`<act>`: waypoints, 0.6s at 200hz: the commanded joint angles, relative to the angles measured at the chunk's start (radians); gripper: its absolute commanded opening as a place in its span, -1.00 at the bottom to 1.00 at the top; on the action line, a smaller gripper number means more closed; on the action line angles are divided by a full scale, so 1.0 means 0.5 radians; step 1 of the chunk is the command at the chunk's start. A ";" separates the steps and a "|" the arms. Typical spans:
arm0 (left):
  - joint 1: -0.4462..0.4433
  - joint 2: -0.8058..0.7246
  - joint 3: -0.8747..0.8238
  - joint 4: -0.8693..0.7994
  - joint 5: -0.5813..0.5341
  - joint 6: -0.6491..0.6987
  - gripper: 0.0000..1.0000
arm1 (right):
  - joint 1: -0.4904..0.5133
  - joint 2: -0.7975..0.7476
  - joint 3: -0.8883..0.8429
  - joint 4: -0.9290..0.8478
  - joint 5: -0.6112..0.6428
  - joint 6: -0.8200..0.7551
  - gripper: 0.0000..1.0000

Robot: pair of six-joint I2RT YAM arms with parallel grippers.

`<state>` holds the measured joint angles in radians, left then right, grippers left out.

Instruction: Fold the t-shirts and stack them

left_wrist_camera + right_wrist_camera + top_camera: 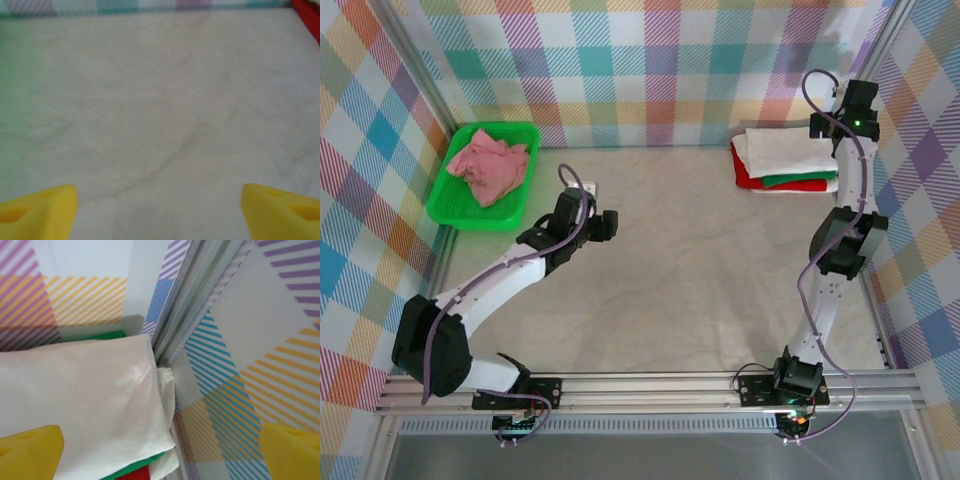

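Observation:
A folded stack of t-shirts sits at the table's back right corner, with a white shirt on top and green and red edges showing beneath. In the right wrist view the white shirt lies over the green and red ones. My right gripper hangs open over the stack's wall-side edge and holds nothing. It sits high at the back right. A crumpled pink shirt lies in the tray. My left gripper is open over bare table, left of centre.
The green plastic tray stands at the back left against the checked wall. An aluminium corner post and the checked wall panels stand close to the right gripper. A red cloth edge shows far off in the left wrist view.

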<state>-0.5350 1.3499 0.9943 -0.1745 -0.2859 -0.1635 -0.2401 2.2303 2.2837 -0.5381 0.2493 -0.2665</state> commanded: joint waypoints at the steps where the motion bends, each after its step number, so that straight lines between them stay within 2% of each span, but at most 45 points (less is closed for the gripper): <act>1: 0.016 -0.238 -0.176 0.266 -0.322 0.001 0.91 | 0.096 -0.425 -0.499 0.404 -0.053 0.122 0.99; 9: 0.031 -0.318 -0.262 0.368 -0.385 0.015 0.99 | 0.129 -0.579 -0.758 0.564 -0.091 0.127 1.00; 26: 0.083 -0.479 -0.442 0.571 -0.480 0.060 1.00 | 0.206 -0.951 -1.275 0.834 -0.162 0.176 0.99; 44: 0.139 -0.608 -0.606 0.729 -0.665 0.080 1.00 | 0.278 -1.310 -1.730 0.973 -0.191 0.387 1.00; 54: 0.198 -0.657 -0.700 0.807 -0.684 0.102 1.00 | 0.312 -1.483 -1.946 1.015 -0.206 0.490 0.99; 71: 0.298 -0.707 -0.814 0.877 -0.644 0.132 1.00 | 0.407 -1.724 -2.264 1.052 -0.117 0.575 0.99; 94: 0.367 -0.723 -0.920 0.906 -0.701 0.183 1.00 | 0.604 -1.954 -2.704 1.192 0.298 0.603 0.99; 120: 0.458 -0.674 -1.053 1.005 -0.729 0.172 1.00 | 0.714 -2.055 -3.130 1.465 0.234 0.695 0.99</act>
<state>-0.3435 1.0073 0.5186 0.2356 -0.6094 -0.0956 0.0742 1.2156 0.8684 0.0498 0.3244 0.0055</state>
